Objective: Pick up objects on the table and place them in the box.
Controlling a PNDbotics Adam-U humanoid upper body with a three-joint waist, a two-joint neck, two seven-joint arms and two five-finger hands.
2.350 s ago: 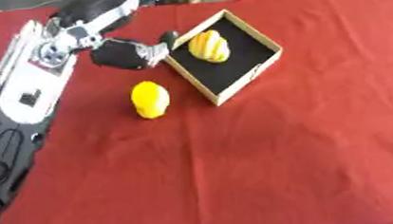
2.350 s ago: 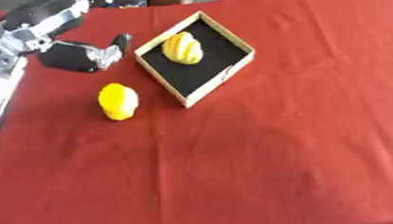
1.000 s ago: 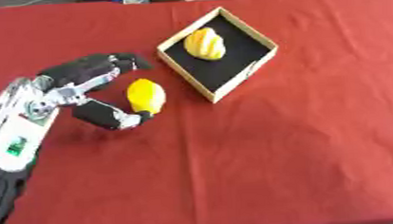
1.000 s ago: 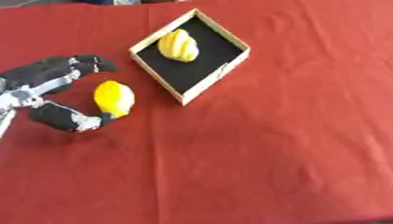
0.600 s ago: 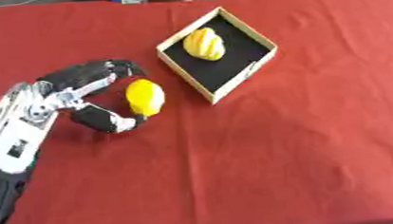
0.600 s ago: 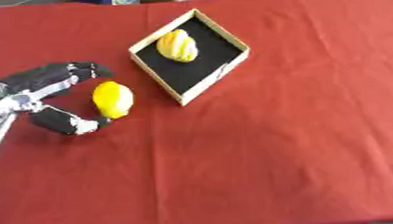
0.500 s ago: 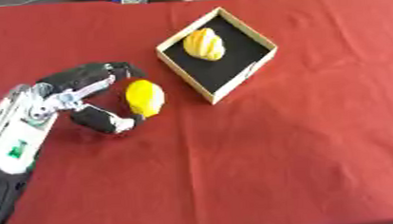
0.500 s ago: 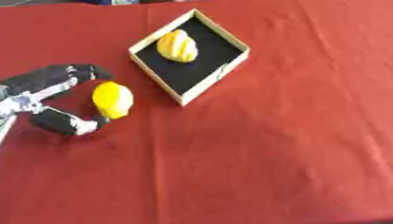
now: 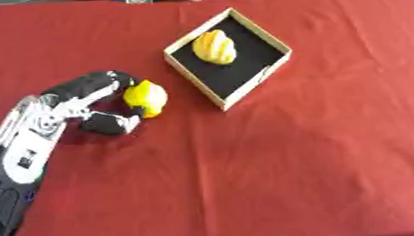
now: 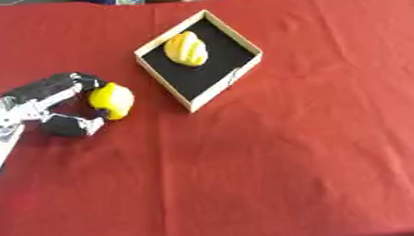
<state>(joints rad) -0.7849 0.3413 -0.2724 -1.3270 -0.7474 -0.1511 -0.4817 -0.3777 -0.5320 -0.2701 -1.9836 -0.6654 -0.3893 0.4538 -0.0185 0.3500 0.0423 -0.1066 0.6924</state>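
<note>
A yellow lemon-shaped object [image 9: 146,98] lies on the red tablecloth, left of the box. My left hand [image 9: 86,106] is at its left side, fingers curled over its top and thumb [image 9: 111,123] below, touching it. The shallow wooden box [image 9: 275,43] with a black floor sits turned like a diamond at the upper middle. A yellow ridged object [image 9: 214,46] lies in its upper left part. My right hand shows in neither view.
The red cloth [image 9: 291,161] covers the whole table. My left forearm [image 9: 20,163], white and black, runs along the lower left edge. Blurred things show past the table's far edge.
My left hand came down from beside the box to the lemon-shaped object and its fingers have closed in round it. The whole picture has shifted a little.
</note>
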